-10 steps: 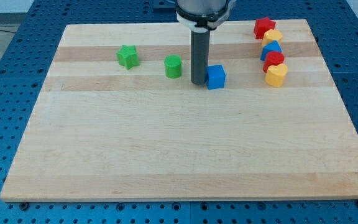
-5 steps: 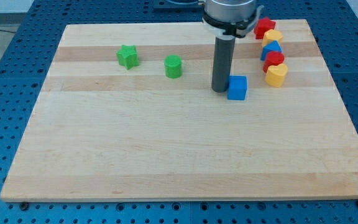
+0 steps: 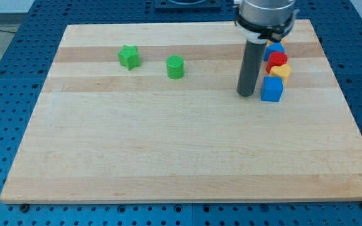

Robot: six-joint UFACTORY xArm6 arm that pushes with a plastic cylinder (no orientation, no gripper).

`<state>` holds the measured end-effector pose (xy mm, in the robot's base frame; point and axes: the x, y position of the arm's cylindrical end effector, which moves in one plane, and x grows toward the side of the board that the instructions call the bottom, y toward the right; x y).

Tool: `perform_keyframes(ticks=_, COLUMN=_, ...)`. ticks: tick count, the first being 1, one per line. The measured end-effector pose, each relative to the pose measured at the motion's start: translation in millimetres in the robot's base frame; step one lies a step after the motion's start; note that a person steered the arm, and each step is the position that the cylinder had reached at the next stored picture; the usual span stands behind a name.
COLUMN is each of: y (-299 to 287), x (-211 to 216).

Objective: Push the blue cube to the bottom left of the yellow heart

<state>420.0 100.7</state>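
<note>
Rested my tip (image 3: 246, 95) on the wooden board (image 3: 168, 157), just to the view's left of the blue cube (image 3: 271, 89), level with the cube's lower half. Showed a thin strip of bare wood between rod and cube, though could not tell for certain whether touching or just apart. Had no jaws to open or close, being a plain dark rod standing upright from the metal collar near the view's top; held nothing. Found the blue cube itself on the board's right part, square to the view, its top face and front face both visible. Sat just below the yellow heart (image 3: 282, 71) and a little to the heart's left, the two blocks so close that the cube's top edge overlapped the heart's lower part in the view; could not tell whether in contact. Above the cube and past the heart, a red block (image 3: 277, 59), shape not clear, pressed against the heart's upper side. Higher up from the cube again, a second blue block (image 3: 276, 48), partly hidden by the rod's collar, shape not made out. Formed a short column running up from the cube toward the board's top right corner. Well to the view's left of the cube and slightly higher, a green cylinder (image 3: 175, 66); farther left again and a touch higher, a green star (image 3: 129, 56), apart from the cylinder. Beyond the board on all sides of the cube's surroundings, a blue perforated table (image 3: 5, 94).
</note>
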Motion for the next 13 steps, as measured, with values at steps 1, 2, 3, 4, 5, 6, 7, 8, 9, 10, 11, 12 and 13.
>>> perform_keyframes(ticks=1, y=-5, x=15)
perform_keyframes(ticks=2, y=-28, x=21)
perform_keyframes(ticks=3, y=-100, x=21)
perform_keyframes(ticks=4, y=-99, x=21)
perform_keyframes(ticks=5, y=-68, x=17)
perform_keyframes(ticks=6, y=-43, x=11)
perform_keyframes(ticks=7, y=-9, x=9)
perform_keyframes(ticks=8, y=16, x=9)
perform_keyframes(ticks=9, y=23, x=9)
perform_keyframes(ticks=10, y=27, x=9)
perform_keyframes(ticks=11, y=38, x=9)
perform_keyframes(ticks=12, y=37, x=9)
perform_keyframes(ticks=13, y=17, x=9)
